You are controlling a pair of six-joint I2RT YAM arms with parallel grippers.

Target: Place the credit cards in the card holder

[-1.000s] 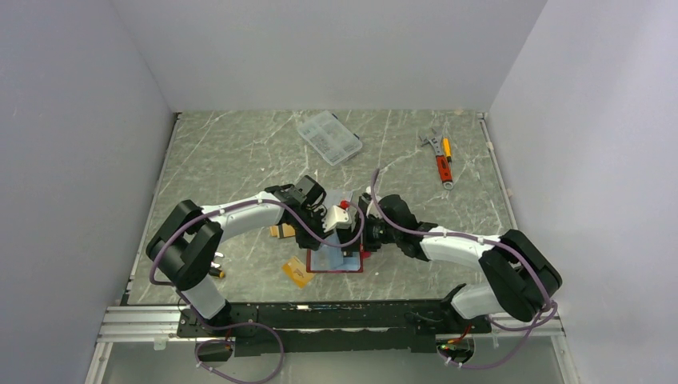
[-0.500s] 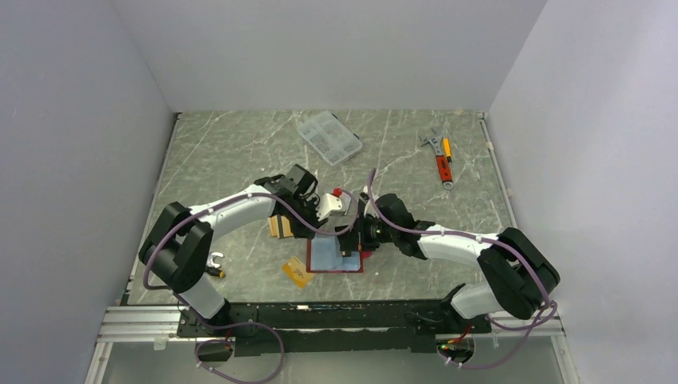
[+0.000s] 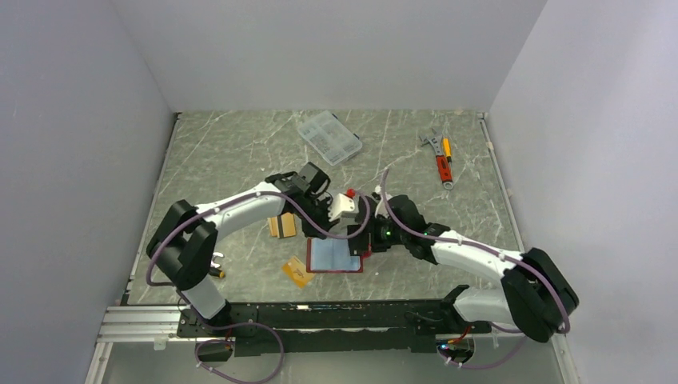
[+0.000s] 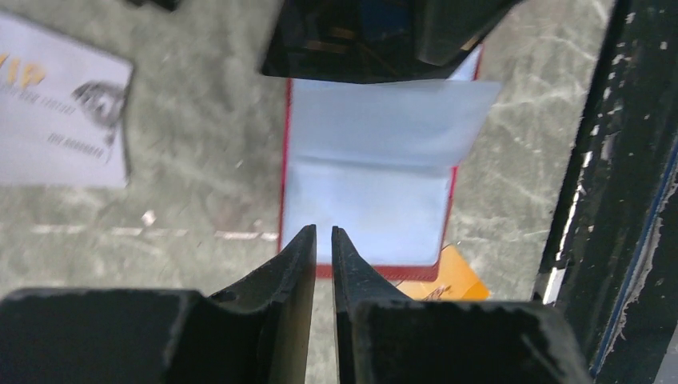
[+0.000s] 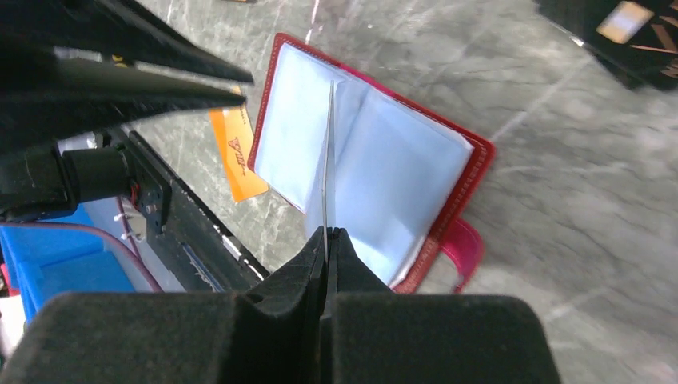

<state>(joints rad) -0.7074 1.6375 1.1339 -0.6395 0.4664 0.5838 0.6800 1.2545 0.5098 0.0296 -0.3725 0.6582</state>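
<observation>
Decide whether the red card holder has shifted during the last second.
No. Measured against the base rail, the red card holder lies where it did.

Even bright overhead light, soft shadows, blurred wrist views

The left arm (image 3: pixel 248 204) now reaches farther across the table (image 3: pixel 240 152). Its wrist sits beyond the far left corner of the card holder (image 3: pixel 336 256), only slightly farther out than one second ago. The stack of cards (image 3: pixel 281 226), partly covered by that forearm before, is now uncovered. The right arm (image 3: pixel 472 252) lies flatter, its elbow displaced outward toward the near right corner. The right gripper (image 5: pixel 326 232) has shifted from over the holder's interior toward its right edge, exposing more light blue lining.
</observation>
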